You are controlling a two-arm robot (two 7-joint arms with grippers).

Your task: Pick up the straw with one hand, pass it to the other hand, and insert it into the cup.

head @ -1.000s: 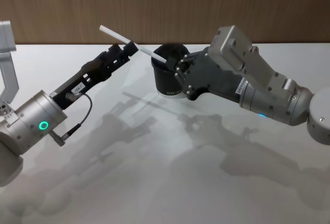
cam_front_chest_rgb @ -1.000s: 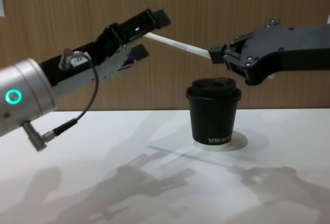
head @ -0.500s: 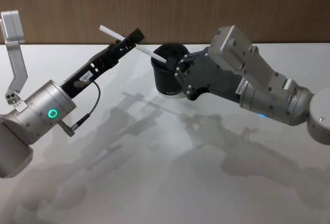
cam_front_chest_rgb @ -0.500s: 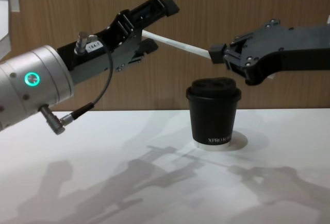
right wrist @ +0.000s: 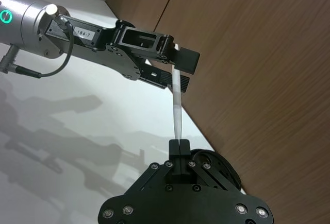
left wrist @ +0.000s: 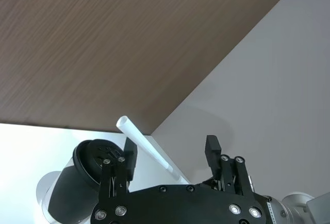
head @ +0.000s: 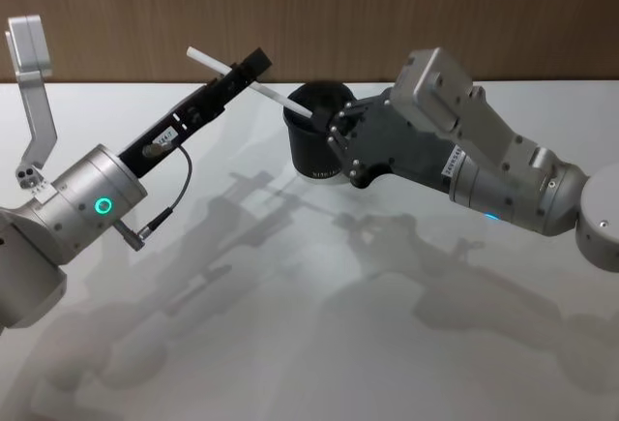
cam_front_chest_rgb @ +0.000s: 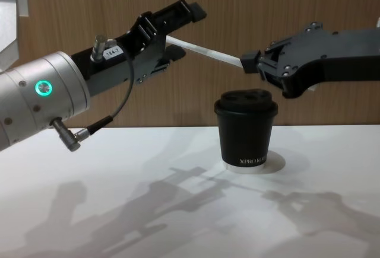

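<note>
Your right tool (cam_front_chest_rgb: 246,62) is pinched shut on one end of the straw (cam_front_chest_rgb: 208,51), upper centre of the chest frame, just above the cup (cam_front_chest_rgb: 246,132). The straw slants up toward the left, off the lid. Your left tool (left wrist: 170,145) stands wide, a finger on each side of the straw, which seems to lie nearer one finger. The cup sits upright on the tabletop (cam_front_chest_rgb: 119,151), centre-right.

Head above, chest side-on, both facing cup (head: 309,155)

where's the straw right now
Chest view: the straw is in the air above and left of the cup, right end clamped in the right pincer, left part between the fingers of the open left pincer.
</note>
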